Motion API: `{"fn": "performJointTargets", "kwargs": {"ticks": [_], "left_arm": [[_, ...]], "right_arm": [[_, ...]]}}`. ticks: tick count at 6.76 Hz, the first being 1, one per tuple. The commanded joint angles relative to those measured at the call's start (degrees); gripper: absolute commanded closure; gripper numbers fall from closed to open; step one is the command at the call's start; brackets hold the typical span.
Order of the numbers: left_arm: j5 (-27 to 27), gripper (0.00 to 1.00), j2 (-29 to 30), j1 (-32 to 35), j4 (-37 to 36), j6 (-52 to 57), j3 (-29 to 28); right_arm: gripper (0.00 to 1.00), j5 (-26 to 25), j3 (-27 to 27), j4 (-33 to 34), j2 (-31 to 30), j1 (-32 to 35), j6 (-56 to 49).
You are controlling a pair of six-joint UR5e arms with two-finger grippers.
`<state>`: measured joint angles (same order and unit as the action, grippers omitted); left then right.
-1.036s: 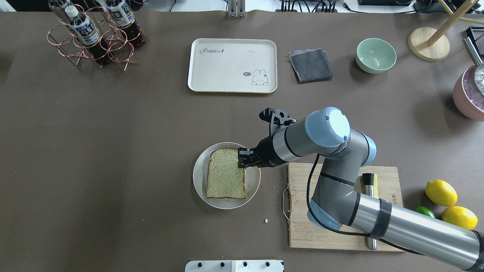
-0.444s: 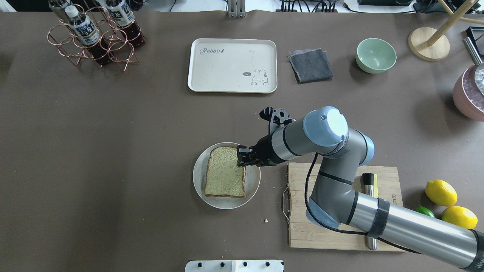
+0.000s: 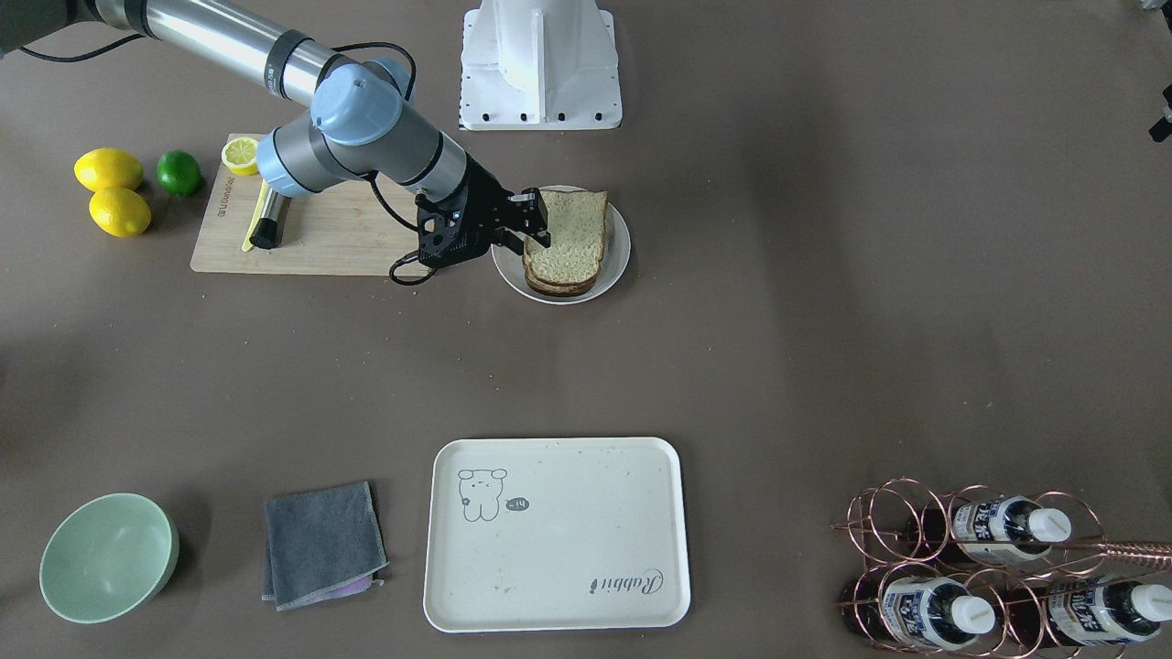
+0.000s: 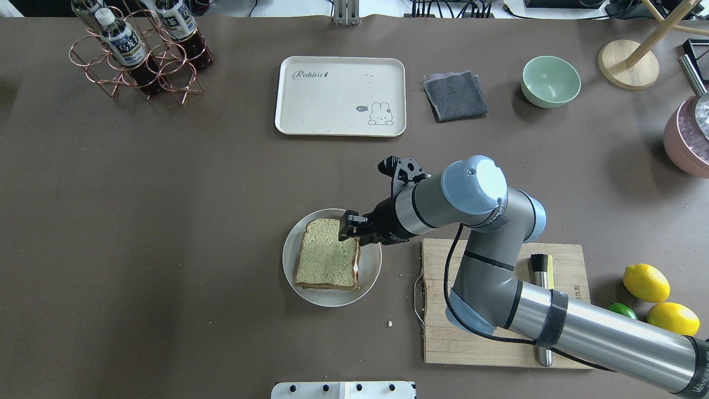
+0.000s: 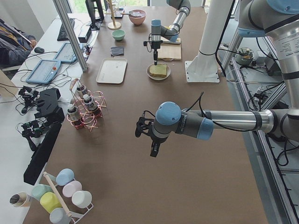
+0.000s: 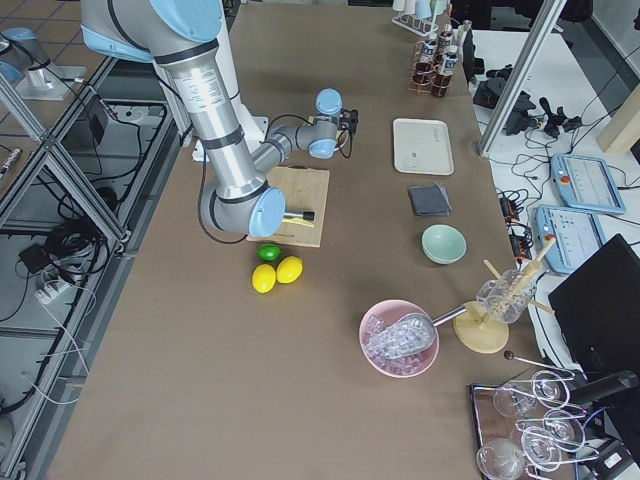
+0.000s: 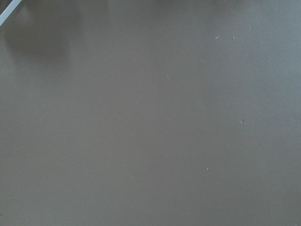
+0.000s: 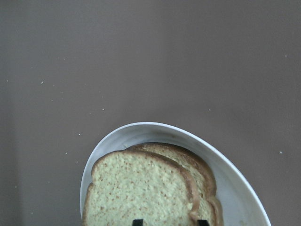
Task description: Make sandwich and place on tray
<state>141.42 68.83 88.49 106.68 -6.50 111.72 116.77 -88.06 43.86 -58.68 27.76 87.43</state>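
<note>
**Sandwich on the plate, right gripper at its corner**

The brown table fills every view. The right arm reaches in across the wooden cutting board, its wrist bent toward the middle of the table. The left arm shows only in the side view from the robot's left. It is held high over a bare part of the table, well apart from the food. The left gripper points downward, and I cannot tell whether its jaws are apart or together.

The cream tray lies at the far side of the table from the robot, between a copper bottle rack and a folded grey cloth. A green bowl sits beyond the cloth.

The round white plate is just beside the board's handle end, well apart from the tray. The sandwich lies on it. The top slice sits skewed, so the lower slice peeks out along one side, and a sliver of white shows between them on the board side.

The right gripper is at the top slice's far corner nearest the arm. Its fingers are spread, and the wrist view shows bread surface between the two tips.

Two lemons and a lime lie past the board.
</note>
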Motion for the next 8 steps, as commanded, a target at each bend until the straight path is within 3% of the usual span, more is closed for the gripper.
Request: {"fn": "performJointTargets", "kwargs": {"ticks": [1,3,5,8], "left_arm": [[1.49,0.02,1.39,-7.4,9.54,-16.52,0.16],[0.7,0.02,5.25,-16.81,19.4,-34.64,0.16],[-0.78,0.02,12.17,-25.6,20.41,-49.5,1.3],[-17.36,0.03,24.56,-46.85,19.89,-67.12,1.4]], "right_arm": [[0.01,0.82,-0.61,0.0,-0.12,1.84,0.11],[0.01,6.68,-0.62,-0.09,-1.87,5.88,-0.41],[0.01,16.08,-1.23,0.09,-5.46,14.03,-3.56],[0.01,24.97,-3.42,0.18,-14.07,25.55,-15.67]]}}
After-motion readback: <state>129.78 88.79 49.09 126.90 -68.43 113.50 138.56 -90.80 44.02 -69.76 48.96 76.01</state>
